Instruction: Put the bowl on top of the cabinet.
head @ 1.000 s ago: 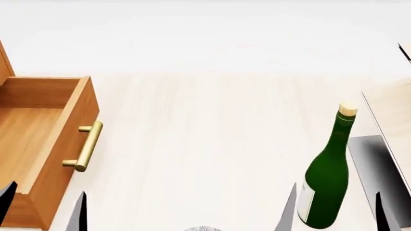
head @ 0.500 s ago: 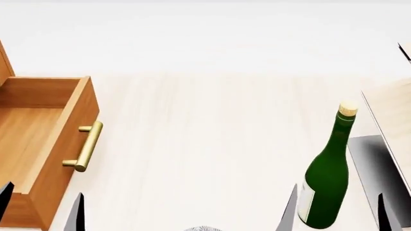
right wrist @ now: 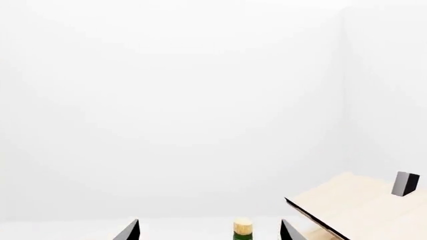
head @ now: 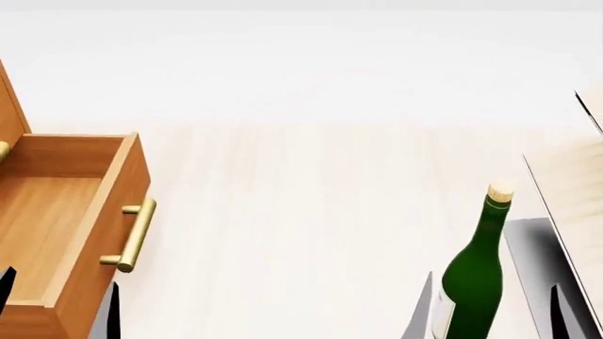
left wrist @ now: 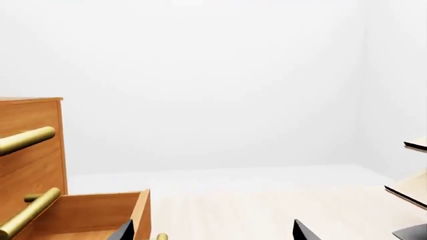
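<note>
Orange-brown wood fills the left of the head view: the cabinet (head: 19, 120) stands there with one drawer (head: 66, 233) pulled out toward me, its inside bare and its brass bar handle (head: 132, 236) on the front panel. In the left wrist view the same cabinet (left wrist: 30, 145) rises at one edge, with two more brass handles on its closed drawer fronts and the open drawer (left wrist: 100, 215) below them.

My left gripper (head: 56, 304) shows only as two dark fingertips at the bottom edge of the head view, one over the open drawer and one just outside its front panel. The tips stand well apart with nothing between them, so it is wide open and holds nothing; the left wrist view agrees, with its two tips (left wrist: 122, 231) spread and only the open drawer's front panel, its brass handle and pale floor showing between.

My right gripper (head: 490, 307) is likewise spread wide, its two dark tips at the bottom edge on either side of a green bottle (head: 471, 275). The bottle stands upright on the pale wood floor (head: 311, 212), topped with a cork (head: 499, 192); whether either tip touches it I cannot tell. In the right wrist view only the cork (right wrist: 243, 225) shows between the tips.

A pale wood and dark metal rack (head: 565, 212) occupies the right edge, just beside the bottle.

The bowl appears in none of the three views, so I cannot tell where it is.
</note>
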You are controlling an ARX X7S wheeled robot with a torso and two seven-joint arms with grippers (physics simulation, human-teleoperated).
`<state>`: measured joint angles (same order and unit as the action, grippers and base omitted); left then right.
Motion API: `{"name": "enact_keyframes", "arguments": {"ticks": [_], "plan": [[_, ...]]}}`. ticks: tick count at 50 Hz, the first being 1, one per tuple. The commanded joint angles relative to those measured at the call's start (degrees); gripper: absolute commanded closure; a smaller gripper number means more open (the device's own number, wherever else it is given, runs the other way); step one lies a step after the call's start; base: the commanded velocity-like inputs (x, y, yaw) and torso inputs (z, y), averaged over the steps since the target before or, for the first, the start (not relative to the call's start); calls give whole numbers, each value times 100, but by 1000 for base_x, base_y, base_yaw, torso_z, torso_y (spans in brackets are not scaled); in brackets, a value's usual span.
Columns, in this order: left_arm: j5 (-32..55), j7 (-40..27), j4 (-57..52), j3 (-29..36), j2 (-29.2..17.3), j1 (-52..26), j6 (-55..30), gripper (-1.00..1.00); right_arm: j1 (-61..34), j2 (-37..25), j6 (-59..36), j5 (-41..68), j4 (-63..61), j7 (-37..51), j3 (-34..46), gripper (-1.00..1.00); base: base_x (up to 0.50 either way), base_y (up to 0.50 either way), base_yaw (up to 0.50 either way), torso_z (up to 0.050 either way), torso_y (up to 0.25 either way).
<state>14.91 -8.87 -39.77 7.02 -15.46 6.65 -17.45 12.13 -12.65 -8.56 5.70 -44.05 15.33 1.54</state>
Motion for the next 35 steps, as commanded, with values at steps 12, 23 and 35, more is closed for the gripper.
{"name": "enact_keyframes", "arguments": {"ticks": [12, 23, 35], "plan": [[195, 75, -43, -146, 0, -88, -232, -100, 21, 12, 5, 33, -51, -115, -125, -100, 0, 0, 0, 50, 13], [901, 229, -378, -245, -260, -654, -1181, -100, 3, -28, 6, 65, -34, -76, -113, -100, 0, 0, 0, 14, 2], [1035, 179, -893, 270, -784, -2200, -2705, -100, 18, -81, 39, 91, -35, -47, -99, -100, 0, 0, 0, 1, -141]]}}
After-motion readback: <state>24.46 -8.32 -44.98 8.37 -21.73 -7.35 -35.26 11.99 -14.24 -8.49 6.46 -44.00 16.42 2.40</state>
